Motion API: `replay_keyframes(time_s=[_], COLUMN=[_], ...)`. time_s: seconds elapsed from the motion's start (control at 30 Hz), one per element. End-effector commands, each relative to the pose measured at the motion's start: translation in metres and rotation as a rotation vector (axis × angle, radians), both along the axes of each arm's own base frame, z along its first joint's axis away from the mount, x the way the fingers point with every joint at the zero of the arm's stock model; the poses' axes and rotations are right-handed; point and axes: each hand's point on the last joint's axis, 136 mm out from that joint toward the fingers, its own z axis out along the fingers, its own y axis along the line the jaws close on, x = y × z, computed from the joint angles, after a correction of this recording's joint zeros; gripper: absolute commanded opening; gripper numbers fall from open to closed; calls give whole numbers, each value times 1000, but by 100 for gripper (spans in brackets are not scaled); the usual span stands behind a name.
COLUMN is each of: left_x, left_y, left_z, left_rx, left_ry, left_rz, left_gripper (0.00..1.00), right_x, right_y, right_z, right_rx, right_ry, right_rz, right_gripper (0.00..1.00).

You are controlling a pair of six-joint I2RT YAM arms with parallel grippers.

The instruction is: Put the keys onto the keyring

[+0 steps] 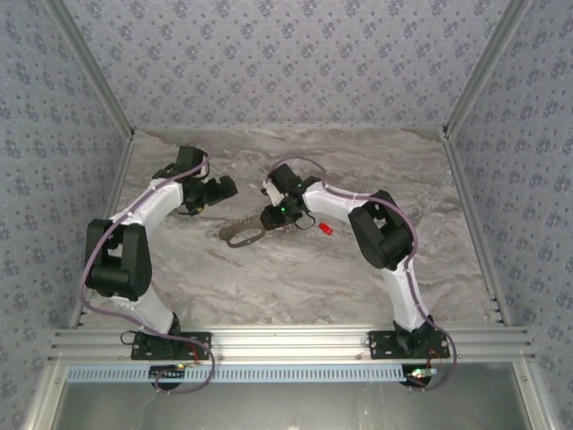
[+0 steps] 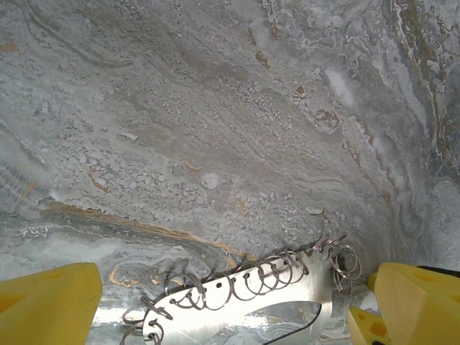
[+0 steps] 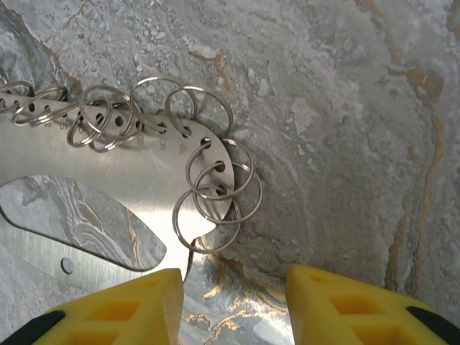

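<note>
Looking across the marble bench [image 1: 295, 278], you find your left pincer [image 2: 231, 302] spread wide, its yellow fingers [image 2: 47, 305] either side of the keyring [image 3: 144, 172], a flat steel plate strung with wire loops along its edge. Your right pincer [image 3: 237, 305] stands partly open just beside the plate's rounded end, gripping nothing. The small red key [image 1: 327, 229] lies on the bench near the right arm, apart from the plate.

We hold the left gripper [image 1: 218, 190] with its jaws spread wide, elbow raised behind the wrist. The right gripper [image 1: 269, 218] faces it, near, tips angled down. Its yellow fingers [image 3: 144, 287] stand partly apart.
</note>
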Motion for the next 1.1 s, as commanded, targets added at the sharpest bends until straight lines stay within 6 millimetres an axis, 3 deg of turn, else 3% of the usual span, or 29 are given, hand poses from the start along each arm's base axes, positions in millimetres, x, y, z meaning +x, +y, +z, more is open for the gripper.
replay_keyframes(time_s=[0.0, 0.6, 0.93, 1.07], left_x=[-7, -10, -8, -7], left_y=[2, 4, 2, 0], left_z=[9, 13, 16, 17], left_rx=[-12, -6, -19, -27], left_ry=[-8, -17, -27, -30], left_rz=[8, 19, 16, 13], left_gripper=[98, 98, 98, 98], right_x=[1, 8, 7, 6], right_y=[8, 19, 16, 10], right_z=[0, -9, 2, 7], right_rx=[-3, -30, -37, -41], right_ry=[3, -13, -25, -30], right_rz=[27, 37, 47, 47], right_gripper=[44, 33, 6, 0])
